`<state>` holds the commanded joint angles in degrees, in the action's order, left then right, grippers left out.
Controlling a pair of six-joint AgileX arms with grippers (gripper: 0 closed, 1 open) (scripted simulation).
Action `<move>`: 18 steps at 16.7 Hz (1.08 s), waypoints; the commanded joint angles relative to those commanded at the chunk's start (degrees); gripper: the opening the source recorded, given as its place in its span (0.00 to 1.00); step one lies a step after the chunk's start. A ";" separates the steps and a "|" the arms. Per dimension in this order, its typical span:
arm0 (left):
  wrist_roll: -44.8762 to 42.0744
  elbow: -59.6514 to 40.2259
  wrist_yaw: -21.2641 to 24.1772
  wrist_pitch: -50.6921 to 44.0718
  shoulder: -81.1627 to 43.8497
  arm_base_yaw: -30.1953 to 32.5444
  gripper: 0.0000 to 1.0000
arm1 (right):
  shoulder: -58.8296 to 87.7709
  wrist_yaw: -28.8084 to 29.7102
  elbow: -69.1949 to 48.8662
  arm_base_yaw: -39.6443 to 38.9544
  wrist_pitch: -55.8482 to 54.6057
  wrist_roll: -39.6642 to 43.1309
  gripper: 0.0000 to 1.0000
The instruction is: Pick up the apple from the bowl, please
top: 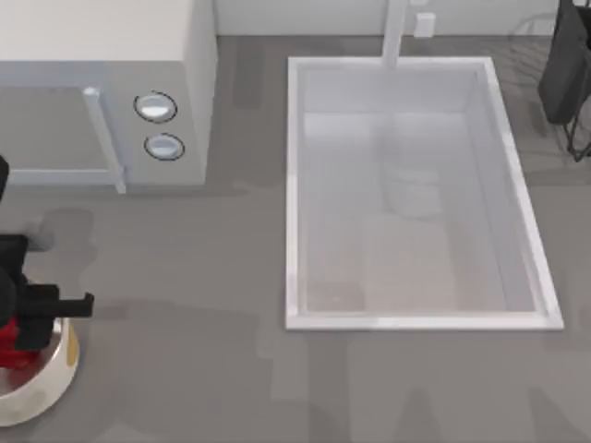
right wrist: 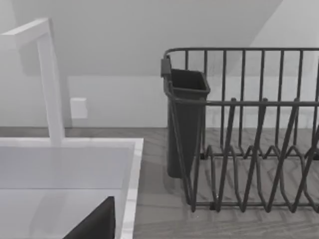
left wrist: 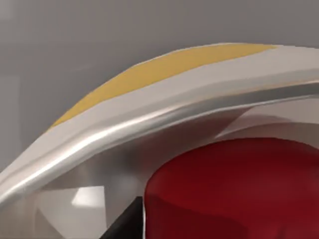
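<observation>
**Left gripper down in the bowl, at the apple**

My left gripper [top: 28, 318] sat low inside the bowl [top: 55, 374], at about eight o'clock on the table, so its fingers could flank the apple [top: 13, 346]. The apple rested in the bowl, against one dark fingertip [left wrist: 127, 224]. I could not tell whether my fingers had closed. My right arm was parked near the dish rack [right wrist: 249, 149], beyond the sink [top: 416, 194].

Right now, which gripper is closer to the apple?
Left. The left gripper is down in the bowl right at the apple, at the table's left edge. The right arm is parked far off, by the dish rack beyond the sink.
</observation>
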<state>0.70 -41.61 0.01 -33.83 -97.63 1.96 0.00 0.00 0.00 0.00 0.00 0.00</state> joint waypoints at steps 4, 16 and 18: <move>-0.01 0.27 0.00 0.38 -0.26 0.00 1.00 | 0.00 0.00 0.00 0.00 0.00 0.00 1.00; -0.01 0.27 0.00 0.38 -0.26 0.00 0.10 | 0.00 0.00 0.00 0.00 0.00 0.00 1.00; -0.01 0.27 0.00 0.38 -0.26 0.00 0.00 | 0.00 0.00 0.00 0.00 0.00 0.00 1.00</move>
<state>0.69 -41.34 0.01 -33.45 -97.89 1.96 0.00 0.00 0.00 0.00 0.00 0.00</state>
